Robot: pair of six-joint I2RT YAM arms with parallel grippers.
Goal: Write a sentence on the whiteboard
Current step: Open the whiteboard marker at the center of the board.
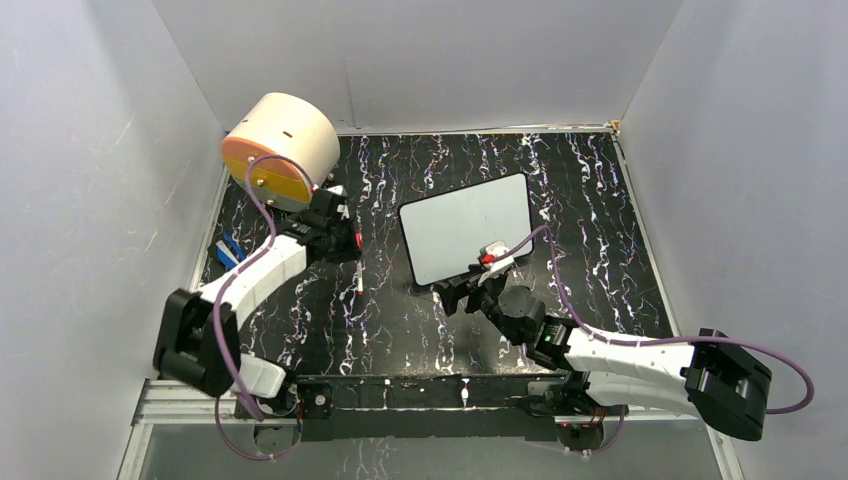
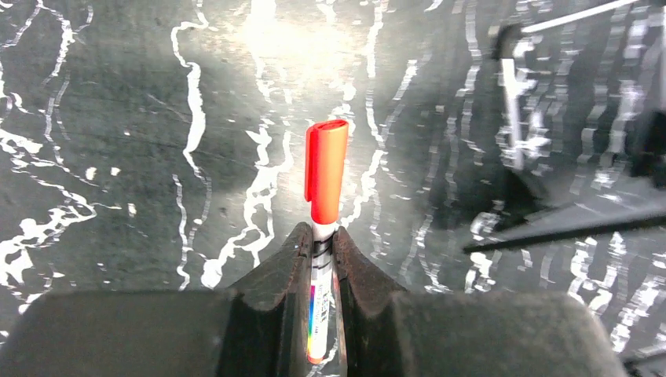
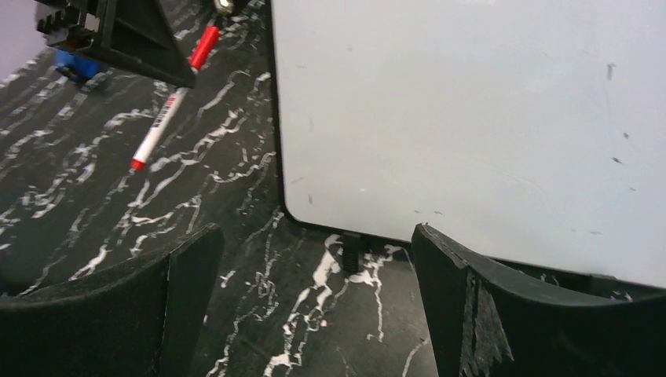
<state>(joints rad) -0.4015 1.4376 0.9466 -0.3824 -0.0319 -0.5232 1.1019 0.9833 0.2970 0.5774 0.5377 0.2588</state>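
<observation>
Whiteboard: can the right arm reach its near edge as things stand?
Probably yes. The right fingers stand open just short of the near corner of the whiteboard, only bare table between. The marker is held off to the left, out of the way.

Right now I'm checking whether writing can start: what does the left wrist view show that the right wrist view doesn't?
Only the left wrist view: a close look at the left gripper shut on the marker just below its red cap, which is on. Only the right wrist view: the whiteboard, with no writing on it, and the right gripper open at its near edge. Both: the marker in the left gripper and the black marbled table.
</observation>
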